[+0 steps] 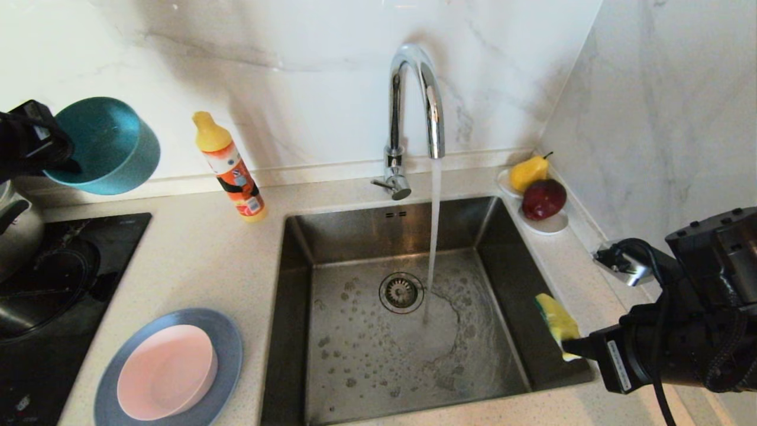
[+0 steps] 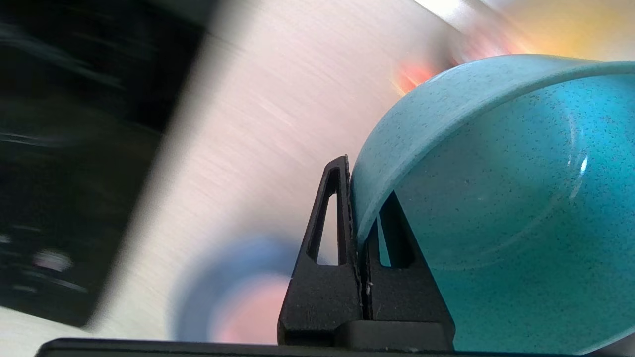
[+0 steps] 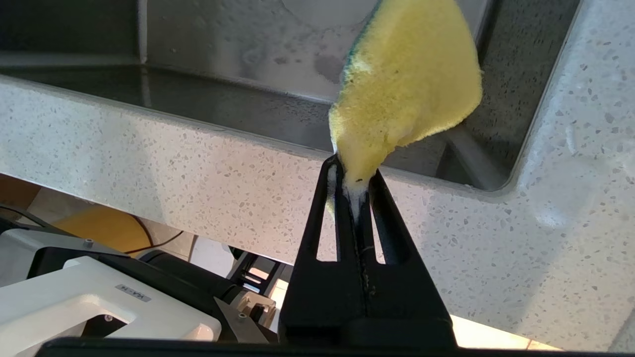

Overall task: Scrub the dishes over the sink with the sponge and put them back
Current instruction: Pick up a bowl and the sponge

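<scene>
The left gripper [image 2: 356, 218] pinches the teal bowl [image 1: 106, 145] by its rim, mouth facing ten o'clock; the right gripper [image 3: 353, 191], clamped tight, holds the sponge [image 1: 556, 322] pointing toward eleven o'clock over the sink [image 1: 508, 248].

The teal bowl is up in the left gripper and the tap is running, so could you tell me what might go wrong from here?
1. The left gripper pinches the teal bowl only by its rim, tilted in the air away from the sink; it may slip or swing.
2. The right gripper holds the sponge by one thin end, so scrubbing could pull it free.
3. Water under the tap may splash off the bowl onto the counter.
</scene>
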